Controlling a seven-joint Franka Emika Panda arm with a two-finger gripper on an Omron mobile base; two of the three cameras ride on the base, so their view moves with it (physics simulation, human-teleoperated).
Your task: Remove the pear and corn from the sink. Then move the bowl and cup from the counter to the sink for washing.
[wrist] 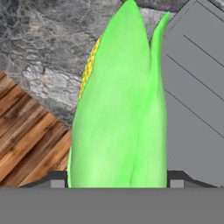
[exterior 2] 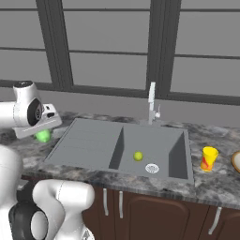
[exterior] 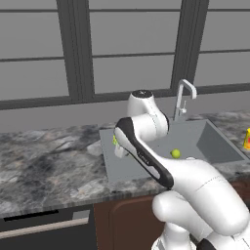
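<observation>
Grey sink in marbled counter, pear in basin beside drain, yellow cup at three o'clock, green corn under claw at nine o'clock

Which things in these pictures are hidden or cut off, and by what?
- Bright green corn cob: base hidden by the gripper, hand view.
- Tan bowl: cut by the right edge, right base view.
- Yellow cup: cut by the right edge, left base view.
- Grey sink: partly behind the arm, left base view.

Pear in sink basin beside drain; cup on counter right of sink; corn between fingertips over counter left of drainboard.
</observation>
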